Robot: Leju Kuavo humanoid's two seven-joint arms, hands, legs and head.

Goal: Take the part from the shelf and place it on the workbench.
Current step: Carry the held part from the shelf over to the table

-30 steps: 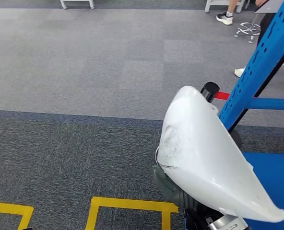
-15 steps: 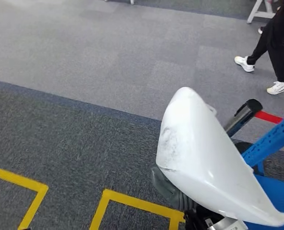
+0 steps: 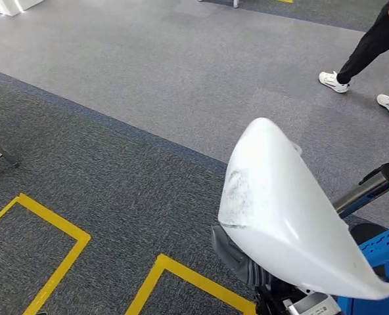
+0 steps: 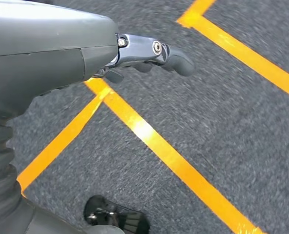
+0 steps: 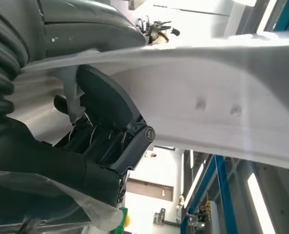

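The part (image 3: 282, 210) is a large white curved shell with a scuffed grey patch near its front. It sits low on the right of the head view, over the carpet. My right hand (image 3: 238, 260) grips it from below, the grey ribbed wrist showing under the shell's edge. In the right wrist view the dark fingers (image 5: 110, 126) press against the shell's pale inner side (image 5: 216, 112). My left hand (image 4: 150, 52) hangs over the floor with its fingers stretched out and nothing in them.
A blue shelf frame (image 3: 383, 244) stands at the lower right, beside a black post with a red belt (image 3: 368, 187). A person's legs in black trousers and white shoes (image 3: 368, 49) cross the far right. Yellow tape lines (image 3: 58, 230) mark the grey carpet.
The whole picture has shifted: the camera has turned, and the blue shelf has slid out toward the right edge. The part stays in my right hand. The person has walked across the back.
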